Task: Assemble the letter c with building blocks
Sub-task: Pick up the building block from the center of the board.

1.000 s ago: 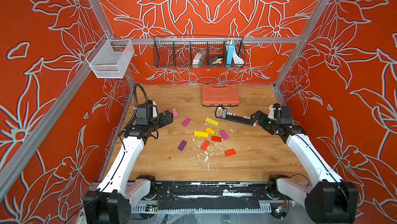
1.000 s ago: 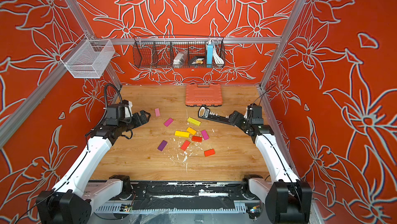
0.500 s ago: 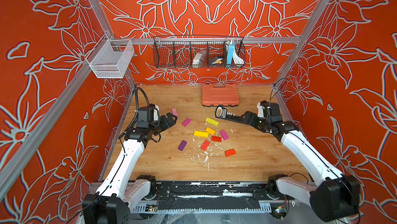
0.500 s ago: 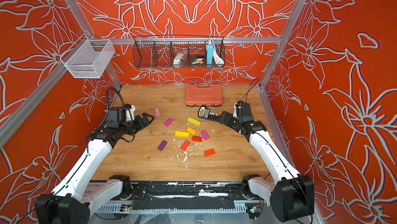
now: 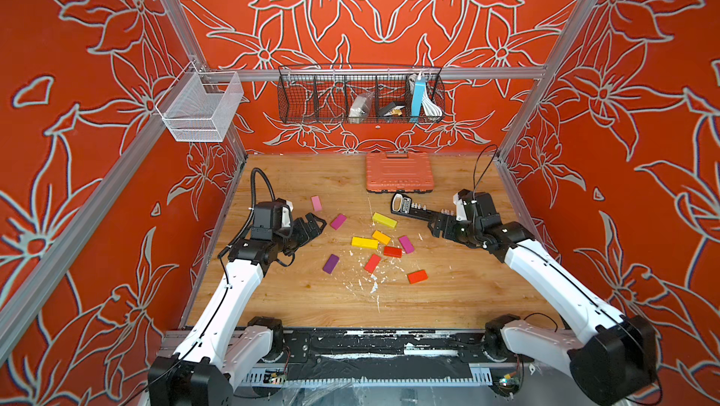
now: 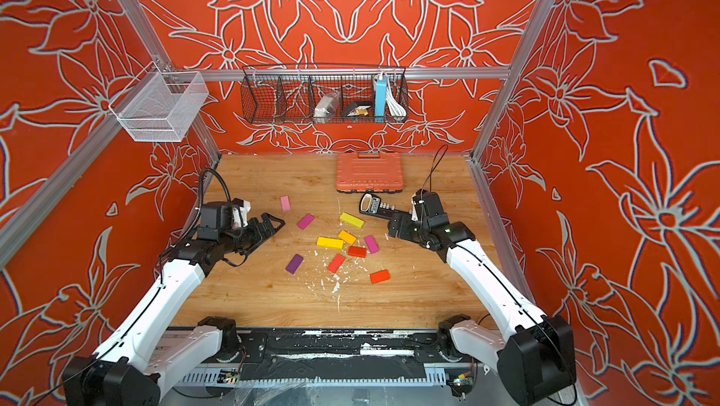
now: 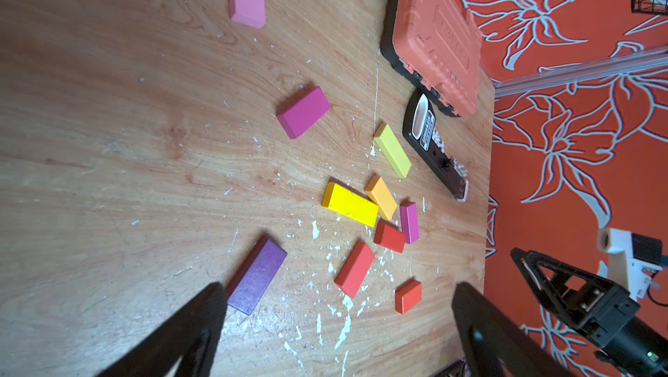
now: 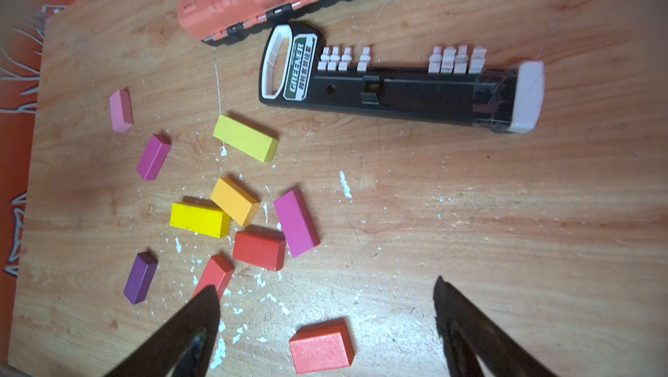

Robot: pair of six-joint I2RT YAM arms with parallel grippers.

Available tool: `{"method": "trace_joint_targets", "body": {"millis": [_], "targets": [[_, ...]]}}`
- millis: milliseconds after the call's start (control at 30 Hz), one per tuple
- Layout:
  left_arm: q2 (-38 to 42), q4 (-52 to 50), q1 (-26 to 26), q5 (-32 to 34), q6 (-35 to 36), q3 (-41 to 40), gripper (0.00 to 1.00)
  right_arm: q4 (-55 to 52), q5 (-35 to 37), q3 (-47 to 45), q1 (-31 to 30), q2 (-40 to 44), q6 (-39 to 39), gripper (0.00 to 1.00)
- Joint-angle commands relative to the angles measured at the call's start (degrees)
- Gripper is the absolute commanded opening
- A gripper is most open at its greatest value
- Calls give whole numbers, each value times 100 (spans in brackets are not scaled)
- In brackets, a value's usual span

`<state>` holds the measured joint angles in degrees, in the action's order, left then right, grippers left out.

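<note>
Several building blocks lie loose on the wooden table (image 5: 296, 299): pink (image 5: 316, 203), two magenta (image 5: 338, 221), two yellow (image 5: 384, 220) (image 5: 364, 242), orange (image 5: 381, 237), two red (image 5: 392, 251), purple (image 5: 330, 264) and a lone red block (image 5: 417, 276). My left gripper (image 5: 315, 225) hovers open left of the cluster, empty; in its wrist view (image 7: 338, 295) the purple block (image 7: 257, 275) lies by one finger. My right gripper (image 5: 434, 225) hovers open right of the cluster, empty. Its wrist view (image 8: 325, 284) frames the lone red block (image 8: 321, 346) between the fingers.
A black bar with white pegs (image 5: 413, 209) lies just behind the right gripper. An orange ribbed case (image 5: 399, 172) sits at the back. White flecks litter the wood near the blocks. A wire basket (image 5: 360, 96) and a mesh bin (image 5: 200, 108) hang on the walls.
The right arm has swung left along the black bar toward the block cluster. The left gripper has edged a little toward the blocks. No block has moved.
</note>
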<state>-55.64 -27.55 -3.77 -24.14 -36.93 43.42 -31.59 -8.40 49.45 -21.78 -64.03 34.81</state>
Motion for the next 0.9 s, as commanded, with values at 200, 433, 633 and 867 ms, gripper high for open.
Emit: {"method": "trace_joint_targets", "body": {"millis": [200,433,633,867], "targets": [[37,-117,-250,160,-23,-62,98,-356,424,-328,-298,216,-285,93],[24,-169,-451,335,-53,-11,98,-634,636,-449,-336,488,-413,92],[-52,-308,-640,451,65,114,98,-730,564,-632,-377,567,-398,89],[-61,-333,-783,516,91,-37,98,-604,442,-812,-750,320,-294,86]]}}
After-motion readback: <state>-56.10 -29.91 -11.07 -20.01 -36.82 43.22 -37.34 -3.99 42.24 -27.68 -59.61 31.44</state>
